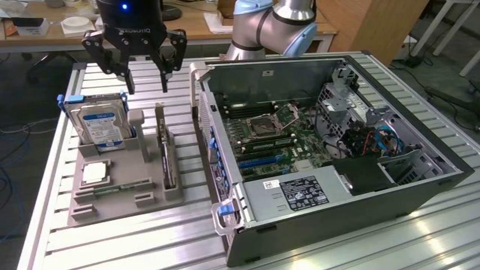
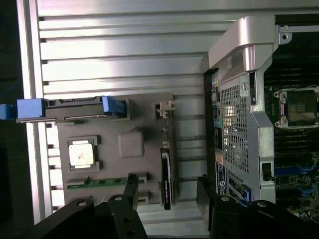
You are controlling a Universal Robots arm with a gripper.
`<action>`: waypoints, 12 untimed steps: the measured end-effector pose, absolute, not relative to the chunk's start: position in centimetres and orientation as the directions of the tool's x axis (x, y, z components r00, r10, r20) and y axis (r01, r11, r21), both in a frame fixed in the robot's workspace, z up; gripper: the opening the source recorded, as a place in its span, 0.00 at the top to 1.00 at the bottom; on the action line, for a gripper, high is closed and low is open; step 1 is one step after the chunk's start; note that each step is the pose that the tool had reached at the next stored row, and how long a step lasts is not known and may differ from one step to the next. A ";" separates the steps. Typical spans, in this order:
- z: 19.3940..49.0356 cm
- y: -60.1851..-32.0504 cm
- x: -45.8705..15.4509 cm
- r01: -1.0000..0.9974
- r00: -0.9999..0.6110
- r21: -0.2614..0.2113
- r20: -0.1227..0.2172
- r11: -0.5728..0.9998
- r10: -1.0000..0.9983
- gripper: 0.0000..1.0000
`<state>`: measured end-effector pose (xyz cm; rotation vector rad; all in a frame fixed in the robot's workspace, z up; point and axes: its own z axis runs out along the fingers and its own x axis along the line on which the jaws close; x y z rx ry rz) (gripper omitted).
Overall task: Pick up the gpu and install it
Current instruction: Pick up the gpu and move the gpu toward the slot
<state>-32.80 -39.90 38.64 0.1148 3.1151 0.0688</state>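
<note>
Your gripper [image 1: 148, 90] hangs wide open and empty above the far end of the grey holder tray [image 1: 150, 198], so nothing is picked up yet. The gpu [image 1: 166, 157] stands on its long edge in a narrow slot along the side of the tray nearest the computer case [image 1: 420, 188]. That upright pose looks deliberate, since it leaves both flat faces free for the fingers to close on. In the wrist view you see the card running in line between the two fingers. This suggests the gripper is lined up over it rather than over the hard drive [image 1: 101, 128], which is parked upright in its blue bracket just beside. The case lies on its side on the surface [image 1: 135, 244] with the panel off, so the motherboard [image 1: 274, 138] faces up and its slots are reachable from above. The gpu is well apart from them, untouched in its slot.
</note>
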 end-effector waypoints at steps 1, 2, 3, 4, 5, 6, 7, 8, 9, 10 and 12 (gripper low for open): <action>38.5 -39.9 -32.8 0.071 -0.997 0.045 -0.021 0.996 0.072 0.41; 38.3 -39.9 -32.8 0.069 -0.997 0.045 -0.021 0.997 0.070 0.41; 38.1 -39.9 -32.8 0.067 -0.997 0.045 -0.020 0.997 0.068 0.41; 38.0 -40.0 -32.8 0.065 -0.998 0.045 -0.020 0.997 0.066 0.41; 37.9 -40.0 -32.8 0.065 -0.998 0.045 -0.019 0.997 0.066 0.41; 37.8 -40.0 -32.8 0.065 -0.998 0.045 -0.019 0.997 0.066 0.41; 37.7 -40.0 -32.8 0.064 -0.998 0.045 -0.019 0.997 0.065 0.41; 37.6 -40.0 -32.8 0.064 -0.998 0.045 -0.019 0.997 0.065 0.41; 37.4 -40.0 -32.8 0.064 -0.998 0.045 -0.019 0.997 0.065 0.41; 37.3 -40.0 -32.8 0.064 -0.998 0.045 -0.018 0.997 0.065 0.41; 37.0 -40.1 -32.8 0.064 -0.998 0.045 -0.018 0.997 0.065 0.41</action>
